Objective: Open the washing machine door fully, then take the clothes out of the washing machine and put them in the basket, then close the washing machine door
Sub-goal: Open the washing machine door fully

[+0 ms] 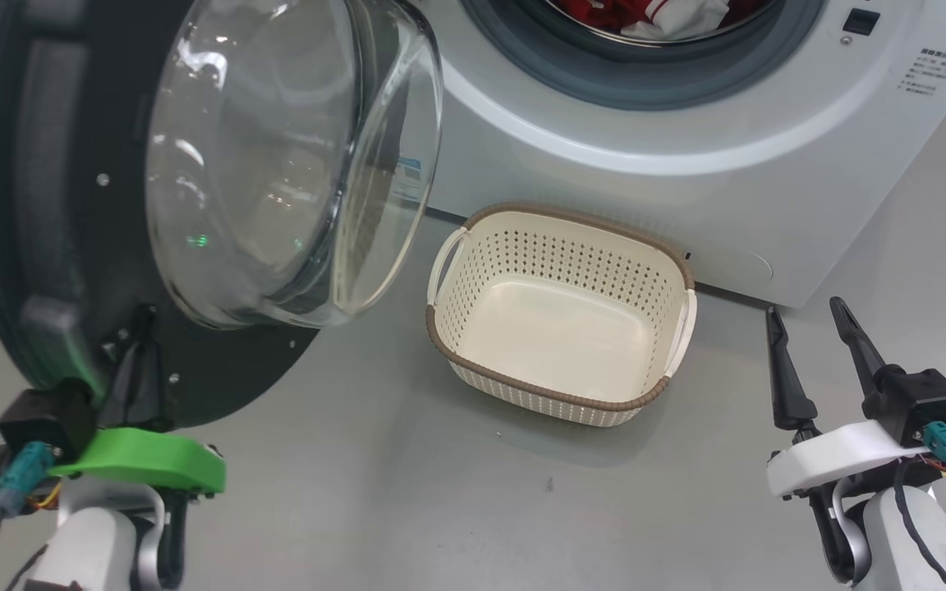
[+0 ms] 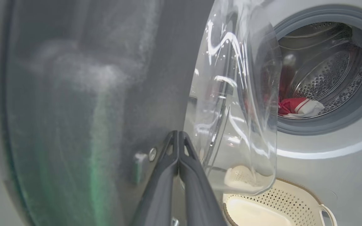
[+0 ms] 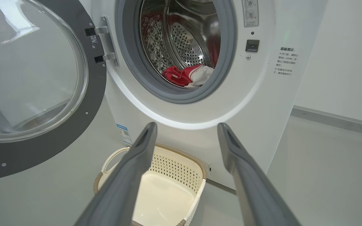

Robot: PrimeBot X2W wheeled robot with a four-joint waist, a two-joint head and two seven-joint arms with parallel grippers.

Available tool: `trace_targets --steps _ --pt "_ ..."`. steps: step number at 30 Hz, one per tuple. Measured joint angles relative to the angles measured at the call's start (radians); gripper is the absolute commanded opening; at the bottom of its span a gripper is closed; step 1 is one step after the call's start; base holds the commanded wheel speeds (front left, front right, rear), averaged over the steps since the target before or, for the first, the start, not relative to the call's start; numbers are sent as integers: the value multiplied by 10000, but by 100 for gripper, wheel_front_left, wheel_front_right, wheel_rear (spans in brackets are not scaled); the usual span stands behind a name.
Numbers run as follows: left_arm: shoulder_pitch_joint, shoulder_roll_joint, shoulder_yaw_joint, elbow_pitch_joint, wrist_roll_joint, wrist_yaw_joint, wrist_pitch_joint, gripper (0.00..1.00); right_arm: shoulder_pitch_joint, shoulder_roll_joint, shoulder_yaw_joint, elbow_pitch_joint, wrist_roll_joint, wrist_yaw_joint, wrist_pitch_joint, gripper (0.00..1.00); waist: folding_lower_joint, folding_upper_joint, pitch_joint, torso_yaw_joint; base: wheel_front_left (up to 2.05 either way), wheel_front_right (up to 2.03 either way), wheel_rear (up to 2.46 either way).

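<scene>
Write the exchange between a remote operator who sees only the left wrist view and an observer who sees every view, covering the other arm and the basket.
Operator: Is the right hand open or shut?
Observer: Open, with nothing between its fingers.
Operator: Where is it?
Observer: To the right of the cream perforated plastic basket with the brown rim, apart from it.
Operator: I see only one end of that basket. Is anything inside?
Observer: No, it is empty.

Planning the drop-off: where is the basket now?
The basket sits on the floor mid head view, just before the washing machine, right of the open washing machine door.
</scene>
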Motion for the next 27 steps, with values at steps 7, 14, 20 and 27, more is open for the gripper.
trace_targets --steps 7,14,20,27 --pt "-326 182 652 500 -81 40 -102 0 -162 -96 -10 -29 -94 40 0 100 0 0 261 -128 0 0 0" --pt "-593 405 1300 1011 -288 69 -188 0 -294 -178 -67 -38 -153 52 0 100 0 0 469 -306 0 0 0" --pt "-827 506 1716 1396 -366 69 -196 0 -317 -196 -115 -42 -161 54 0 100 0 0 614 -340 0 0 0" --pt "-971 604 2182 1768 -491 98 -278 0 -393 -199 -125 -40 -163 94 0 100 0 0 686 -351 0 0 0"
